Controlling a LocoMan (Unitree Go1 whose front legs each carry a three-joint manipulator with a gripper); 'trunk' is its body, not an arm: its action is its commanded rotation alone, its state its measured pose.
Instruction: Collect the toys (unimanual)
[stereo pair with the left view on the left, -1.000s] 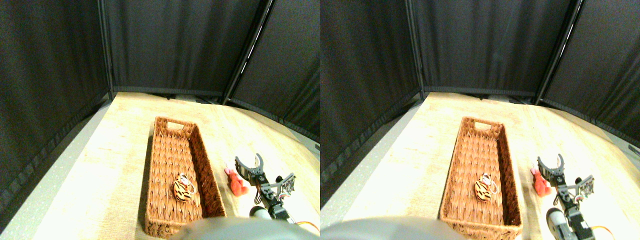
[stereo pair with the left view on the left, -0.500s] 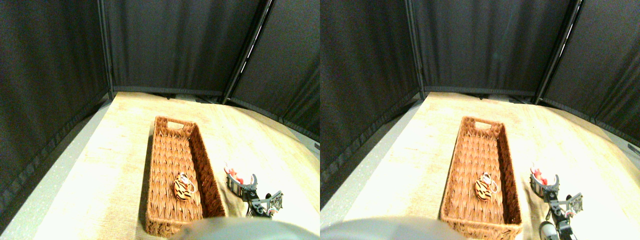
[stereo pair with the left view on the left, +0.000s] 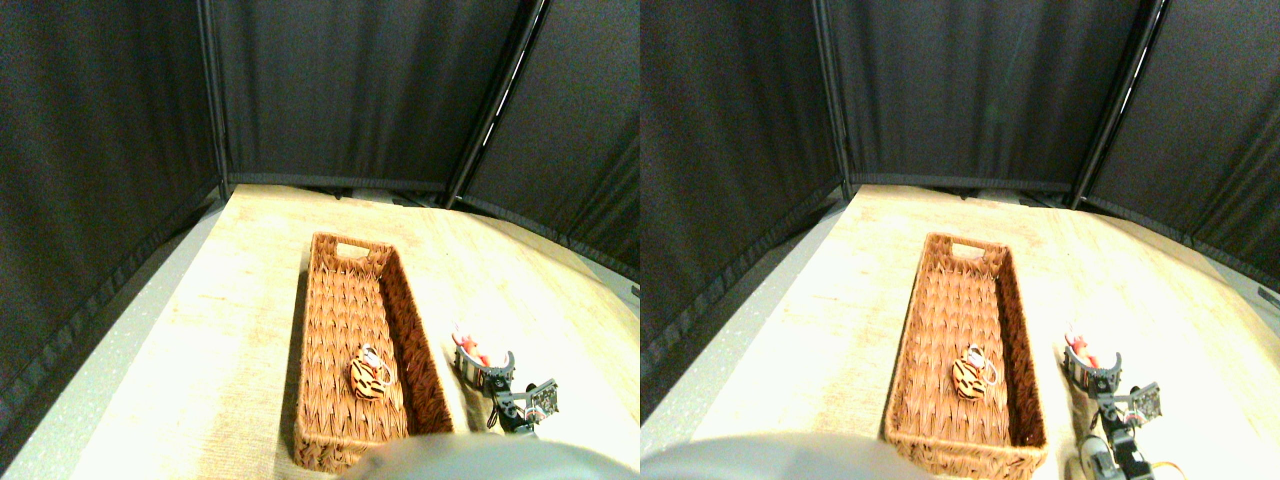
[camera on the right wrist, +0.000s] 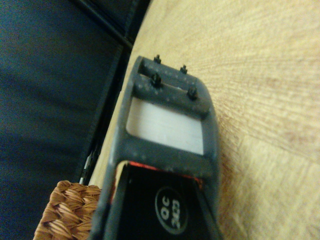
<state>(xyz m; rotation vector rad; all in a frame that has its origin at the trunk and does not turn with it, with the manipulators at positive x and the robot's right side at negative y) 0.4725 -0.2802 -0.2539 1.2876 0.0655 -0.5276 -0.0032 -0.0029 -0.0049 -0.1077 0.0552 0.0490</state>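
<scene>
An orange-black striped tiger toy (stereo pair with the left view on the left: 370, 375) lies inside the long brown wicker basket (stereo pair with the left view on the left: 404, 322), toward its near end. To the right of the basket, a red toy (stereo pair with the left view on the left: 466, 345) lies on the wooden table. My right gripper (stereo pair with the left view on the left: 485, 359) is down over it, open, with a jaw on each side of the toy's near part. Only the toy's far end shows past the jaws. In the wrist view the dark jaw frame (camera on the right wrist: 170, 125) fills the middle, with a thin red edge of the toy (camera on the right wrist: 150, 166) beneath it.
Black curtain panels (stereo pair with the left view on the left: 350, 90) wall in the table at the back and both sides. A grey strip (stereo pair with the left view on the left: 120, 340) runs along the table's left edge. A corner of the basket (camera on the right wrist: 70, 210) sits close beside the jaw in the wrist view.
The gripper has come down and back toward me, from above and beyond the red toy to straddling it. The tiger toy and the basket have not moved.
</scene>
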